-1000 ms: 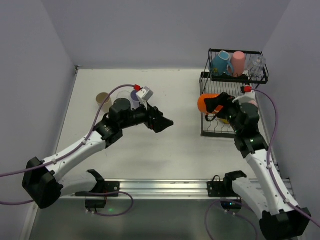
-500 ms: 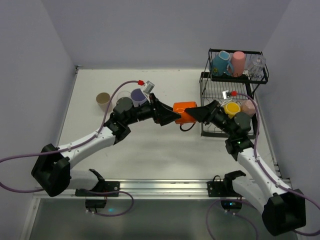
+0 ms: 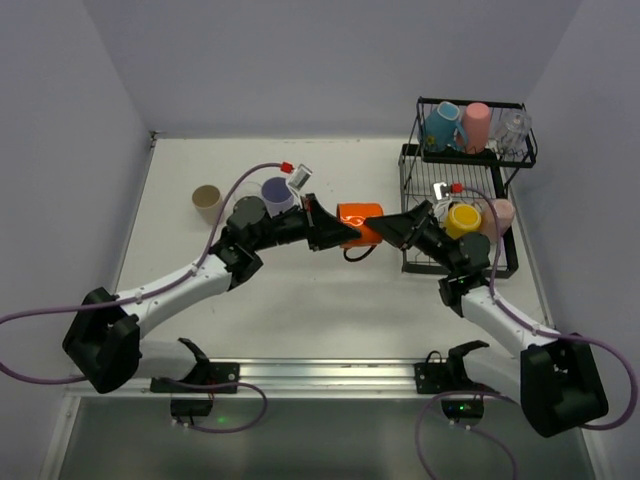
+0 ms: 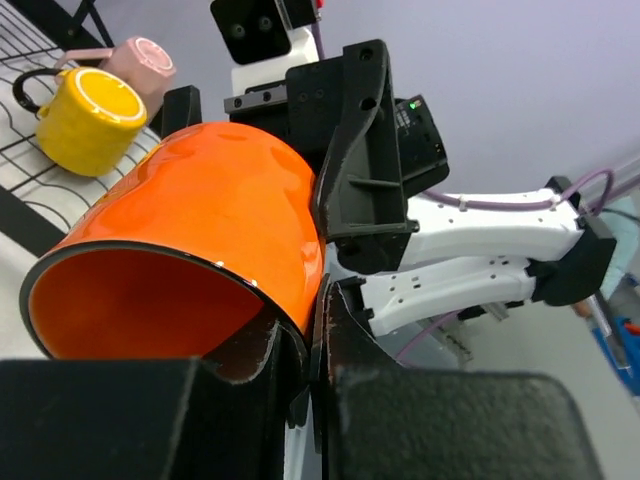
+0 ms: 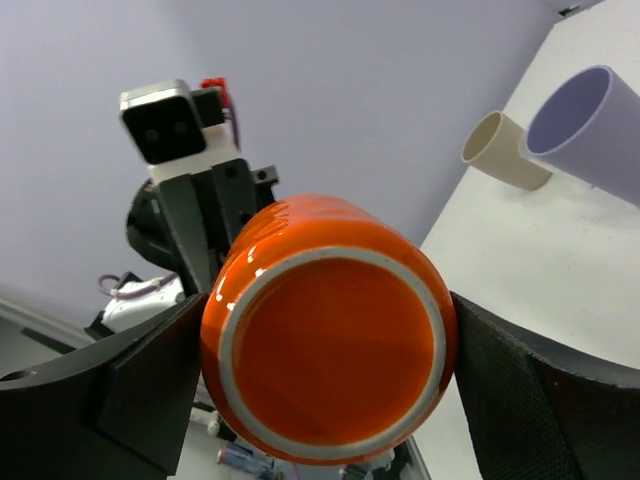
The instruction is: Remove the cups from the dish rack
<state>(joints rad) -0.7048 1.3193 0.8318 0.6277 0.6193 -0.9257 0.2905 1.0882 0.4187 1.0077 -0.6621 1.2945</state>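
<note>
Orange mug (image 3: pixel 360 222) is up off the counter (image 3: pixel 300 310), lying on its side in mid-air between the two arms, just left of the dish rack (image 3: pixel 450 270). The left gripper (image 3: pixel 342 234) has the open end. Its wrist view shows the black-edged rim wall sitting in the narrow slot between the fingers (image 4: pixel 430 420), pinched tight. The right gripper (image 3: pixel 388 228) is at the base end, with its fingers (image 5: pixel 130 390) open on either side of the body, letting go. The mug's dark handle loops out on the near side.

On the rack's lower tray sit a yellow mug (image 3: pixel 462 218) and, just right of it, a pale pink cup (image 3: pixel 497 215). On the raised upper shelf at the far right are a blue mug (image 3: pixel 440 125), a pink cup (image 3: pixel 476 125) and a clear cup (image 3: pixel 512 128).

Far left on the counter a beige cup (image 3: pixel 207 200) stands apart from a lavender cup (image 3: pixel 275 192), which is just beside the left arm.

For room, the mug's base end hangs close to the rack's left edge. Bare counter runs beneath it and toward the near rail. The rack sits near the right wall.
</note>
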